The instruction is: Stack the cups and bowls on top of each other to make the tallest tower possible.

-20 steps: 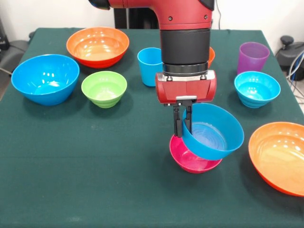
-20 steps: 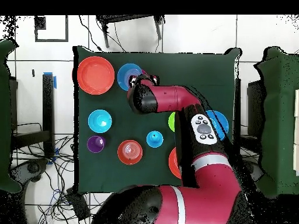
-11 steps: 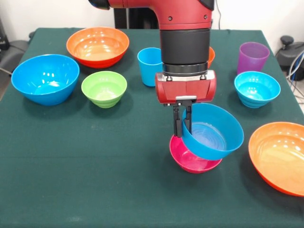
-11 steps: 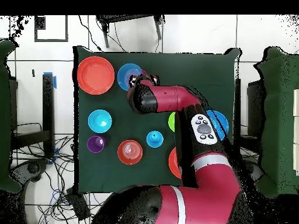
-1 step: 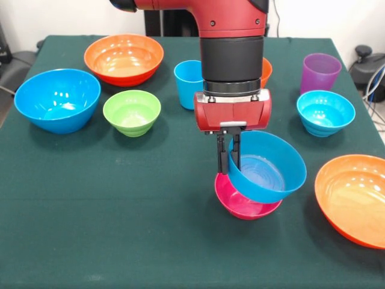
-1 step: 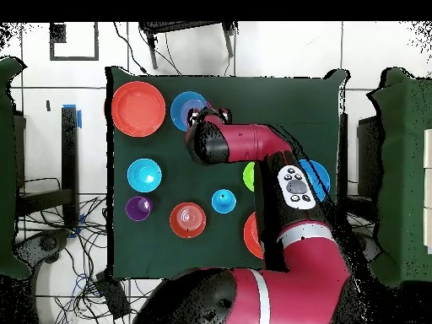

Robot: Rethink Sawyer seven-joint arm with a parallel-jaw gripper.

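My gripper (image 5: 228, 158) is shut on the left rim of a blue bowl (image 5: 267, 167), which hangs tilted over a pink bowl (image 5: 242, 205) and rests partly inside it. From overhead the blue bowl (image 6: 185, 107) shows beside the arm's wrist (image 6: 207, 142), which hides the gripper and most of the pink bowl. On the table stand a light blue cup (image 5: 189, 82), a purple cup (image 5: 319, 72), a big blue bowl (image 5: 58, 99), a green bowl (image 5: 132, 112), a cyan bowl (image 5: 325, 112) and orange bowls (image 5: 124, 58) (image 5: 355, 197).
A small orange bowl (image 5: 266, 71) peeks out behind the arm. The big orange bowl at the right reaches the table's front right edge (image 5: 379, 247). Chairs and cables surround the table (image 6: 160, 245) in the overhead view.
The gripper and the blue bowl have shifted very slightly to the left over the pink bowl. Nothing else moved.
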